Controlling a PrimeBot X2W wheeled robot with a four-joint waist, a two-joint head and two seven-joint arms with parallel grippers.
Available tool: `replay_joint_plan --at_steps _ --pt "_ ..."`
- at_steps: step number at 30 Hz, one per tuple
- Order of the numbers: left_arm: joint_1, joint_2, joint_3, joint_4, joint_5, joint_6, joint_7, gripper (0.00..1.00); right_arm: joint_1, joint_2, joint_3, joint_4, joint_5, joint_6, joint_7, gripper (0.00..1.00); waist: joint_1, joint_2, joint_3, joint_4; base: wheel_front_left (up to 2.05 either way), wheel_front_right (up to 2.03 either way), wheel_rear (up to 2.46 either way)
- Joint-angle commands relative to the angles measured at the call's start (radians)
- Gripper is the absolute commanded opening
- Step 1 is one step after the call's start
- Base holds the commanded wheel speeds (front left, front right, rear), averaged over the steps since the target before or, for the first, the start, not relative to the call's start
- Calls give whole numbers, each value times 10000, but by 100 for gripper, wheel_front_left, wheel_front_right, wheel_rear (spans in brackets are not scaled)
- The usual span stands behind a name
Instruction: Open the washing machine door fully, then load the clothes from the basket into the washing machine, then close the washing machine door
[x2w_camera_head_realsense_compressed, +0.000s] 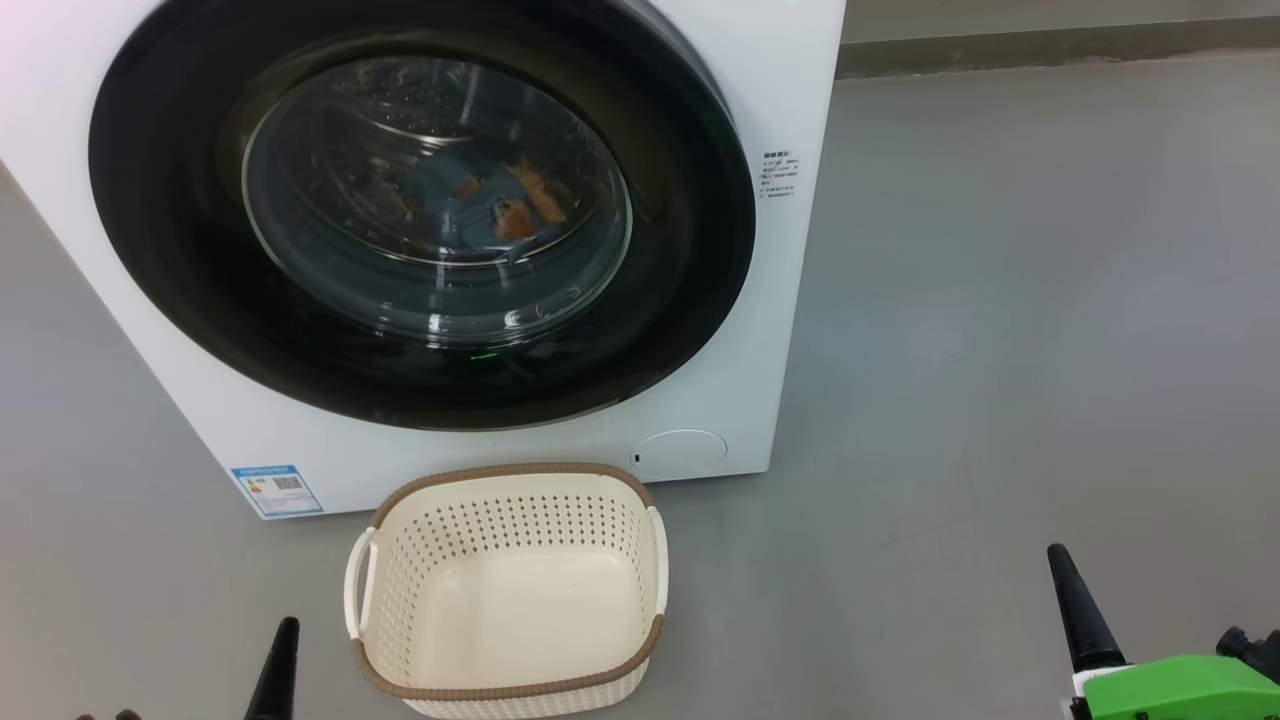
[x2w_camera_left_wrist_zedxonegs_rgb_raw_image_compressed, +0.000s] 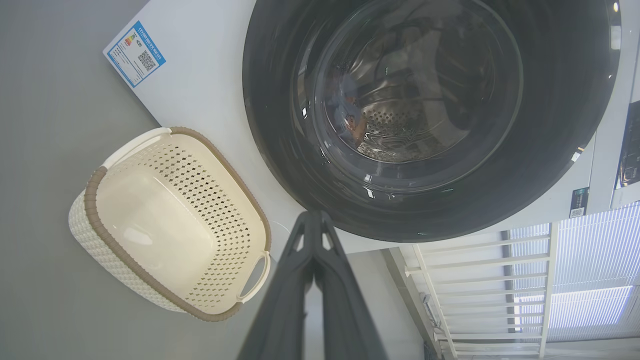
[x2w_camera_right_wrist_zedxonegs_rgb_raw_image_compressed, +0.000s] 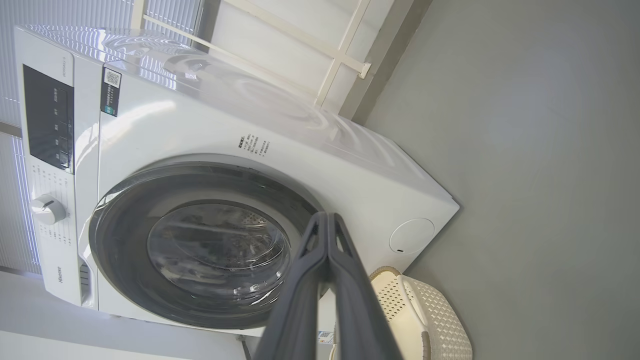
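The clothes (x2w_camera_head_realsense_compressed: 500, 205) lie inside the drum (x2w_camera_head_realsense_compressed: 400, 110) behind the shut washing machine door (x2w_camera_head_realsense_compressed: 300, 330), the basket (x2w_camera_head_realsense_compressed: 510, 470) stands empty on the floor (x2w_camera_head_realsense_compressed: 1000, 350), so the task looks finished; left fingers (x2w_camera_left_wrist_zedxonegs_rgb_raw_image_compressed: 295, 280) and right fingers (x2w_camera_right_wrist_zedxonegs_rgb_raw_image_compressed: 307, 280), clenched on nothing, seem to have no move left

- Head cam: high, angled down, close on washing machine door (x2w_camera_head_realsense_compressed: 430, 220) and basket (x2w_camera_head_realsense_compressed: 520, 520).
- Left wrist: near, rolled sideways, faces door.
- Right wrist: farther back, rolled the opposite way, takes in whole washing machine (x2w_camera_right_wrist_zedxonegs_rgb_raw_image_compressed: 300, 150) front.
- All three share door and basket.
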Motion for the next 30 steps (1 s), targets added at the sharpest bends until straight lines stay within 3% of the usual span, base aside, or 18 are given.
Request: replay_joint_plan --at_steps 1,30 --pt "-453 104 308 -287 -289 -22 75 0 -466 -31 127 -243 282 -40 79 0 -1 0 6 -3 0 0 0" --pt "-959 104 573 -465 -3253 -26 925 0 -861 13 112 -222 3701 -54 935 0 -1 0 156 -95 0 0 0"
